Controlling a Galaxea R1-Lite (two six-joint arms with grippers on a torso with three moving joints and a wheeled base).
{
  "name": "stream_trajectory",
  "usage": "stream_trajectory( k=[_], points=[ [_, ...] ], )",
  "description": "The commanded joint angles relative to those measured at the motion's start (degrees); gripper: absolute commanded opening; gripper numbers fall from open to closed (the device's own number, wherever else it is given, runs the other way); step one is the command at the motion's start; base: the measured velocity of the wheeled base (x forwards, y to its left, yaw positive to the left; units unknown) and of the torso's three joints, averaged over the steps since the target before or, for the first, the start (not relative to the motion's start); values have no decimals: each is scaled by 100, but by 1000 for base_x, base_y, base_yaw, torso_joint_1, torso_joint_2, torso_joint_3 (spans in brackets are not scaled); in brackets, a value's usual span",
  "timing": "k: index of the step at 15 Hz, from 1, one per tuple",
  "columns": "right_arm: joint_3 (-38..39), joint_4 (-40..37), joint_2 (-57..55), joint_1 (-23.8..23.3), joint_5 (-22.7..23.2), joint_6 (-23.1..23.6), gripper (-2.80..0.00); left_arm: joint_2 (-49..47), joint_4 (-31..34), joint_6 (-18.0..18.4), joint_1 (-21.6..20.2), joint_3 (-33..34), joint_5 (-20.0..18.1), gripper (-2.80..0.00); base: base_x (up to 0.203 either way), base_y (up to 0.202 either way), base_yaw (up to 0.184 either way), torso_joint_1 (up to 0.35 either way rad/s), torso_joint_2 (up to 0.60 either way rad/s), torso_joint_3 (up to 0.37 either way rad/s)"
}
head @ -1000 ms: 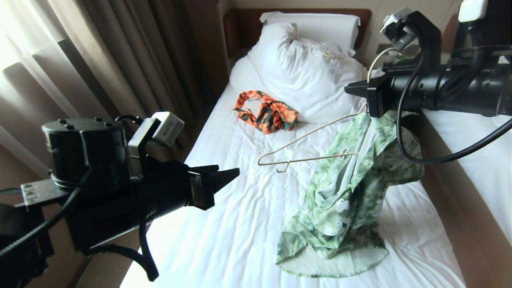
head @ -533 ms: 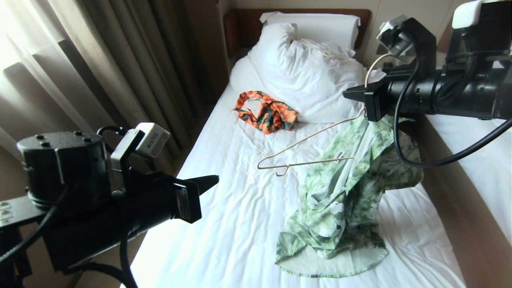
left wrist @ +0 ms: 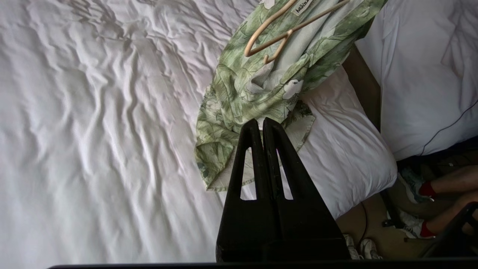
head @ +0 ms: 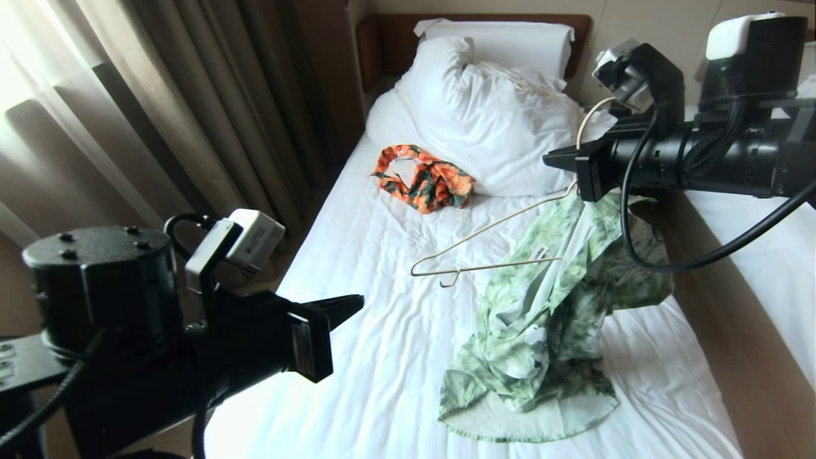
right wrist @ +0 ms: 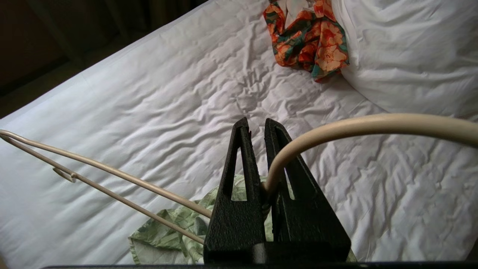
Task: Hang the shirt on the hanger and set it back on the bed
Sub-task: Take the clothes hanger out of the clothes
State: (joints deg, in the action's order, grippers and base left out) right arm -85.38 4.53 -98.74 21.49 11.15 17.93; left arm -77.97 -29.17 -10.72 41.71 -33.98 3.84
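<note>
Head view shows the right gripper [head: 561, 159] clamped on the hanger [head: 484, 245] at its neck, holding it tilted above the bed [head: 357, 357]. One shoulder of the shirt [head: 542, 319] hangs on it; the rest trails onto the sheet. Left gripper [head: 347, 305], clenched on nothing, hovers by the bed's left edge. An orange garment [head: 424, 178] lies beside the duvet [head: 491, 121].

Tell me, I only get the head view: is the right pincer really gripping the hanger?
Observer: Yes; the right wrist view shows the right pincer shut on the hanger just below its hook.
Operator: Is the left pincer holding anything?
Observer: No; its wrist view shows it shut and empty, pointing at the shirt.
Operator: Anything beside the bed?
Observer: A person's legs, on the floor past its corner.
</note>
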Motion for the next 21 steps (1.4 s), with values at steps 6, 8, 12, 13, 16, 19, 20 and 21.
stream_trajectory(
  k=[6,8,12,13,16,19,20,21],
  points=[
    [395,624,-168,-54,8,-1183,-280,-533,-554,-10,199,192,117,-280,0,0,0,0,0,0],
    [716,1282,-332,-66,-1,-1698,-280,-506,-563,-10,189,238,128,-280,0,0,0,0,0,0],
    [1029,1872,-653,-77,-205,-2910,-280,-307,-555,8,189,301,178,-280,0,0,0,0,0,0],
    [1042,1875,-700,-75,-240,-3118,-280,-239,-554,16,189,322,179,-280,0,0,0,0,0,0],
    [1050,1862,-741,-66,-277,-3445,-280,-141,-554,24,198,407,271,-280,0,0,0,0,0,0],
    [1040,1462,-919,-115,-438,-3022,-280,45,-554,12,223,532,293,-280,0,0,0,0,0,0],
    [1042,1238,-1018,-175,-559,-2732,-280,88,-554,2,224,583,293,-280,0,0,0,0,0,0],
    [1057,1122,-1145,-231,-643,-2561,-280,142,-554,-9,224,610,302,-280,0,0,0,0,0,0]
  ],
)
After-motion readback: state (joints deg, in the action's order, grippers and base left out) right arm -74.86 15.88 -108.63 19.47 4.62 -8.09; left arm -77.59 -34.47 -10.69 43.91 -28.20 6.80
